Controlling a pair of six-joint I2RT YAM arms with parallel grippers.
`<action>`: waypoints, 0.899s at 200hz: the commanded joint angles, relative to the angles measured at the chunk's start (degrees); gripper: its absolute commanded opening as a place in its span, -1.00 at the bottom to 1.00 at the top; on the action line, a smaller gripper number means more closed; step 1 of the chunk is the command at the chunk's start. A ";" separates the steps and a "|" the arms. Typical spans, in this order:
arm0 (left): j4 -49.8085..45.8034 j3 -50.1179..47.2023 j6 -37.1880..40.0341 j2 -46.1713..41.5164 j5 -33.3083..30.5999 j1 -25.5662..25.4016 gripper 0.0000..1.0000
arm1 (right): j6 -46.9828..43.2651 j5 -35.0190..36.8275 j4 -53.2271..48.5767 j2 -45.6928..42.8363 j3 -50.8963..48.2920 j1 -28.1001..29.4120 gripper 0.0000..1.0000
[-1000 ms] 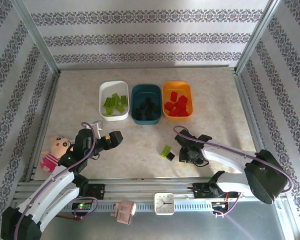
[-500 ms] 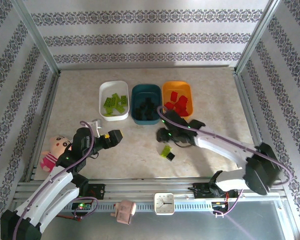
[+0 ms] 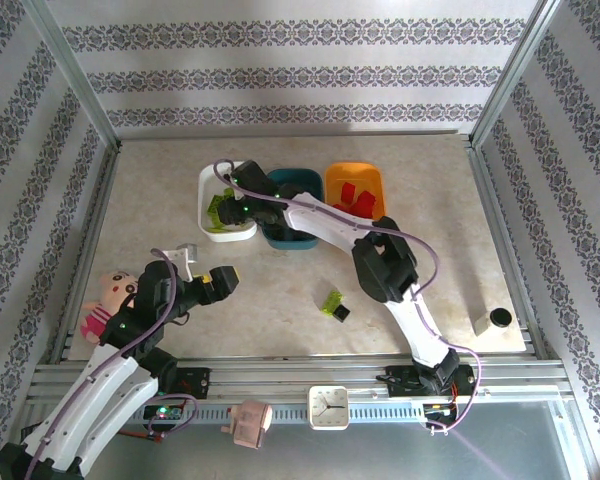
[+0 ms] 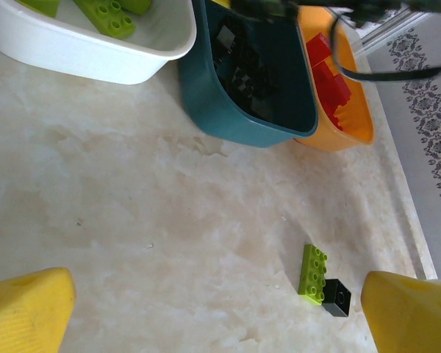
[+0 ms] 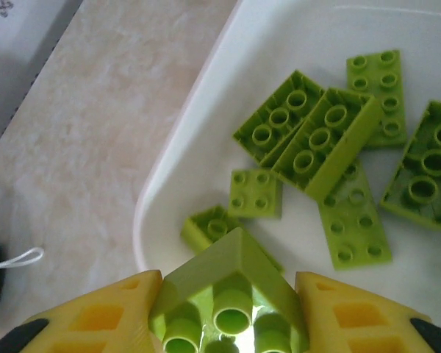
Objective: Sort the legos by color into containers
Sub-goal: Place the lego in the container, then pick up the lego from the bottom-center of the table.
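**Top external view: sorting almost finished, two bricks loose on the desk**

Nearest the arms, the left pincer (image 4: 220, 309) hangs empty over the near left part of the desk (image 3: 430, 210), its yellow fingers wide apart. Just beyond, toward the middle of the near edge, a loose lime brick (image 4: 313, 273) and a loose black brick (image 4: 336, 298) lie touching; neither is sorted yet.

Farther back stand the white tub (image 3: 203, 200), the teal tub (image 3: 290, 174) and the orange tub (image 3: 352, 167), side by side. They hold lime bricks (image 5: 316, 140), black bricks (image 4: 242, 73) and red bricks (image 4: 331, 77) in that order, none visibly misplaced.

The right pincer (image 5: 228, 309) is clamped on a held lime brick (image 5: 228, 290) over the white tub, probably ready to release it. That would leave only the loose pair.

No brand, label or writing can be read.
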 commanded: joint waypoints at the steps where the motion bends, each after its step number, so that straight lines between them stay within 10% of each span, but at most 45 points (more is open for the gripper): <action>1: -4.10 2.26 1.53 -0.85 -1.23 0.02 0.99 | -0.02 -1.58 -3.50 4.07 7.27 -1.21 0.07; 52: -3.23 2.06 1.34 -1.18 -0.46 0.05 0.99 | -0.56 -0.66 -3.23 -1.70 4.73 -1.26 0.26; 180: 4.08 -1.53 -0.09 1.34 0.66 0.32 0.99 | 8.18 10.66 -4.33 -58.68 -74.20 3.31 0.28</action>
